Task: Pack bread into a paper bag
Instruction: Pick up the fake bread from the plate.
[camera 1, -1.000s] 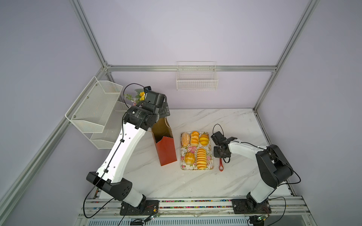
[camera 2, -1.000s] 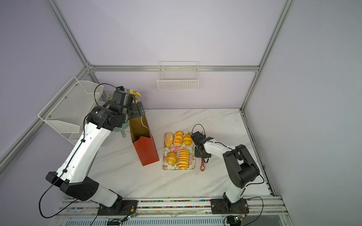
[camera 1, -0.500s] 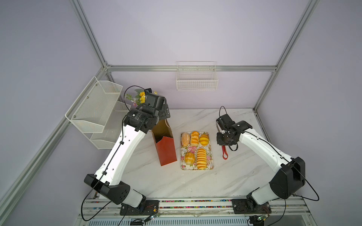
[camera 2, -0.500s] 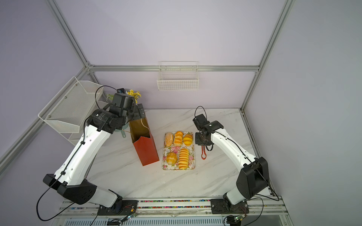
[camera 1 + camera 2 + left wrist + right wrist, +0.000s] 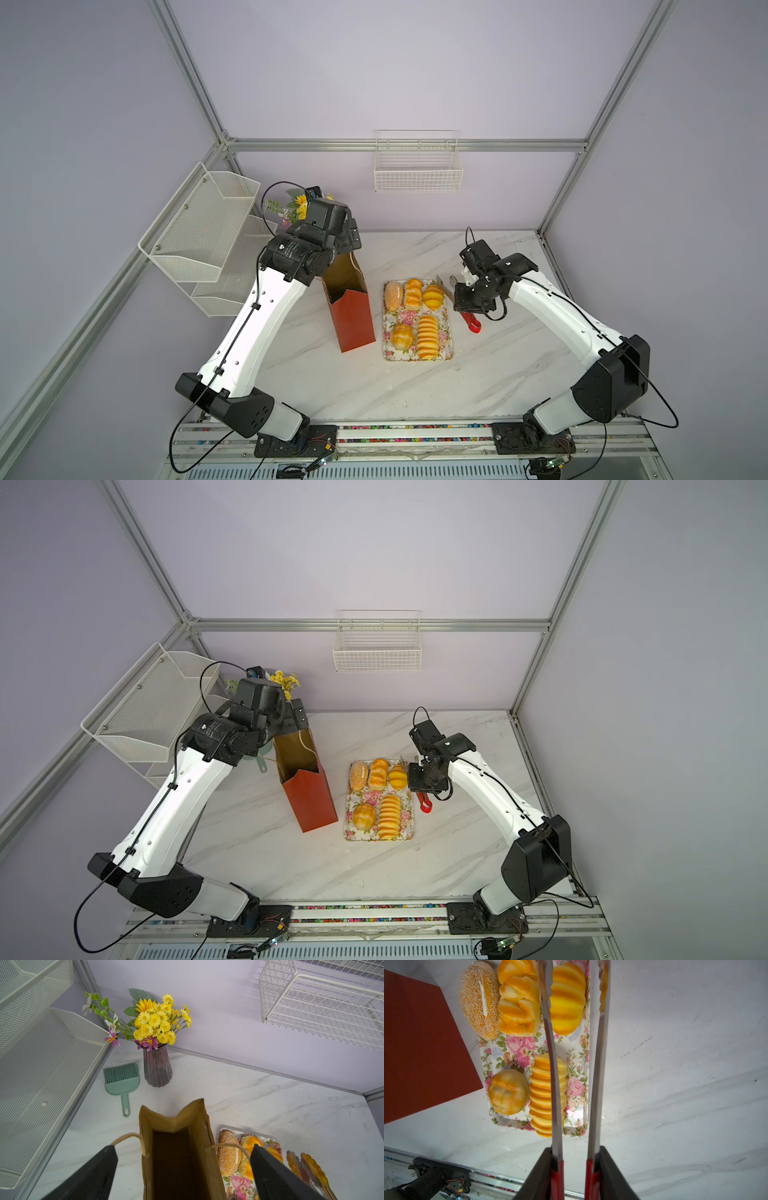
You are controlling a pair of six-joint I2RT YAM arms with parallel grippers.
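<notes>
Left end effector (image 5: 184,1148) is spread wide astride the paper bag (image 5: 172,1120) mouth; we judge it's there to steady the bag upright on the desk (image 5: 415,386). Right end effector (image 5: 576,1159) clamps the tongs (image 5: 554,1084) by their red grips, tips over the bread (image 5: 508,1093). All five pieces sit on the tray (image 5: 517,1047) beside the bag. A second ago the right arm was folded low; it's now raised, with the tongs farther back. Left arm barely moved.
</notes>
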